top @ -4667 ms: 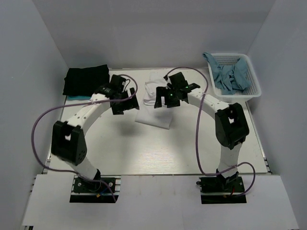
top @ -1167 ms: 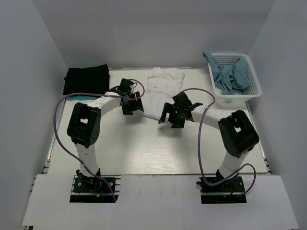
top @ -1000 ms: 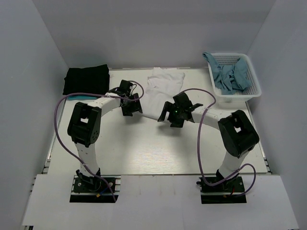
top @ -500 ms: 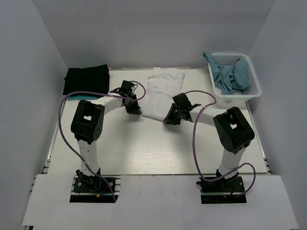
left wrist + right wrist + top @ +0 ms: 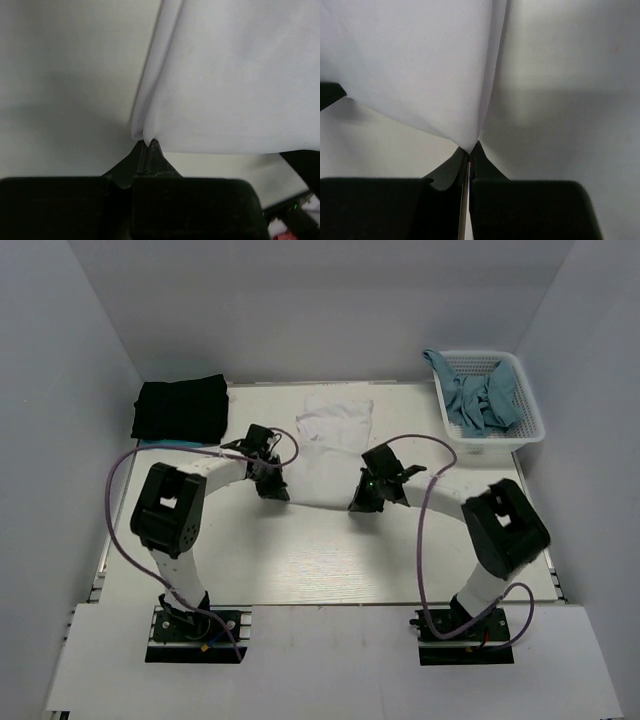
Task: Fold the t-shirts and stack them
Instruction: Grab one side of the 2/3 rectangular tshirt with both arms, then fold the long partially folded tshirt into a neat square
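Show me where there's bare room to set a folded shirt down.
Widest bare patch: the near table, between the white t-shirt and the front edge. A narrower strip runs between that shirt and the basket. Crowded: back left by the black t-shirt, and mid-table, where left gripper and right gripper pinch the white shirt's corners.

Robot lab test cell. Plain white panels point(image 5: 320, 310) box in a white table point(image 5: 330, 550) at the back and both sides, under even, flat lighting.

The left arm point(image 5: 165, 515) and right arm point(image 5: 500, 530), both black and white, are bolted on a left base plate point(image 5: 195, 625) and a right base plate point(image 5: 465, 630) at the table's near edge. A purple cable point(image 5: 425, 530) loops loose along each arm. A metal rail point(image 5: 555, 580) runs along the table's right edge.

The goods look like props: a white t-shirt point(image 5: 325, 445), a folded black t-shirt point(image 5: 180, 408), and a white plastic basket point(image 5: 497, 441) holding blue-grey cloths point(image 5: 480, 395).
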`<move>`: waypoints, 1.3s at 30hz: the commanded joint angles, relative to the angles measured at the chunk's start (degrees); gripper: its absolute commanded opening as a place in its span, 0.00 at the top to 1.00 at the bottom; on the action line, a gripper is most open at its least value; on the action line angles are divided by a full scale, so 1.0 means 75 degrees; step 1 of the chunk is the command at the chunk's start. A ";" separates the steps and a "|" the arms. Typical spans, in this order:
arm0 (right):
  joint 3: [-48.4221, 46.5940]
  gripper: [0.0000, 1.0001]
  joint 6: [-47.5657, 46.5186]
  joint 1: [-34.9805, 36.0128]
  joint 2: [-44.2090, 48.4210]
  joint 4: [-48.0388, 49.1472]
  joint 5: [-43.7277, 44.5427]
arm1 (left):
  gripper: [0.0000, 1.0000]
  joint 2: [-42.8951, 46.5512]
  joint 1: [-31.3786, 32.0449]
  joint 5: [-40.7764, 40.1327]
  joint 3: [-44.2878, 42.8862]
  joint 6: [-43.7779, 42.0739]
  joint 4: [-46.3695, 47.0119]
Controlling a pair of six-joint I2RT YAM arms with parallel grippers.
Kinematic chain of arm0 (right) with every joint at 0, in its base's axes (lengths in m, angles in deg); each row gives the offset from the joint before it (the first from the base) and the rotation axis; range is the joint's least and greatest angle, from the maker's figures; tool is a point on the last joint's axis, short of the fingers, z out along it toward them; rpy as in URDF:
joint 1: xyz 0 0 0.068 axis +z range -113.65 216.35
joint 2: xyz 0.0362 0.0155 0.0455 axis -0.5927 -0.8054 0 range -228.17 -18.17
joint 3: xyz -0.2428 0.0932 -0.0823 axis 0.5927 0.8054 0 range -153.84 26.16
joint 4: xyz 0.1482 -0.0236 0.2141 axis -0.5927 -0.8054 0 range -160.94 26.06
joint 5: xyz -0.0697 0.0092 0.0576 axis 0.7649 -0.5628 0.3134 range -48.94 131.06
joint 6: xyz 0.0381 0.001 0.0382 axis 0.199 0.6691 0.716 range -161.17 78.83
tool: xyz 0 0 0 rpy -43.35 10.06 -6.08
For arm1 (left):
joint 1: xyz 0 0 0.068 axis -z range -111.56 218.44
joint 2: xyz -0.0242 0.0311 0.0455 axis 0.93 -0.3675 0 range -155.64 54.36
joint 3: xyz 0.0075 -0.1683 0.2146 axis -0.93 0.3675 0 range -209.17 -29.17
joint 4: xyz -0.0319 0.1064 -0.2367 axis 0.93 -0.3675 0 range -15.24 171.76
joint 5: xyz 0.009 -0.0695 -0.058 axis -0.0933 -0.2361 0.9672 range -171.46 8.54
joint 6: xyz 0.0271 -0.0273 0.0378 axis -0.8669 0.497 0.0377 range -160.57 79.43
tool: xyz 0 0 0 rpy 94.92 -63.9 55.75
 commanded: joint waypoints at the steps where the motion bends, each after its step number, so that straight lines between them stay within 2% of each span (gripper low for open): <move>1: 0.0532 1.00 -0.0395 0.0316 0.1497 -0.1467 -0.0470 | 1.00 0.1540 0.0159 0.0460 0.0854 -0.0092 -0.1167; 3: 0.0697 1.00 -0.0255 0.0597 0.1981 -0.1843 -0.1042 | 1.00 0.2161 0.0160 0.0660 0.1125 -0.0092 -0.1657; 5: 0.0873 1.00 -0.0219 0.0854 0.2450 -0.2079 -0.1466 | 1.00 0.3110 0.0312 0.1502 0.1360 -0.0163 -0.2010; 8: 0.0734 1.00 0.0073 0.1218 0.3118 -0.2606 -0.2099 | 1.00 0.4315 0.0383 0.1868 0.1513 0.0036 -0.2643; 11: 0.0265 1.00 0.0459 0.1347 0.3564 -0.3239 -0.1680 | 1.00 0.4742 0.0383 0.1459 0.1093 0.0176 -0.3486; 14: -0.0635 1.00 0.0683 0.1312 0.3705 -0.4164 -0.0614 | 1.00 0.4742 0.0383 0.0991 0.0145 0.0177 -0.4049; 18: -0.1304 1.00 0.0754 0.1160 0.3788 -0.4377 0.0649 | 1.00 0.4240 0.0312 0.0638 -0.0665 0.0271 -0.3888; 26: -0.2313 1.00 0.0215 0.0668 0.2898 -0.4494 0.1403 | 1.00 0.2506 0.0207 -0.0169 -0.2561 0.0341 -0.3629; 35: -0.2853 1.00 -0.0301 -0.0186 0.1762 -0.3968 0.1146 | 1.00 0.0584 0.0137 -0.0968 -0.4309 0.0177 -0.4133; 39: -0.2970 1.00 -0.0418 -0.0586 0.1317 -0.3663 0.0585 | 1.00 0.0162 0.0044 -0.1061 -0.4463 0.0177 -0.3818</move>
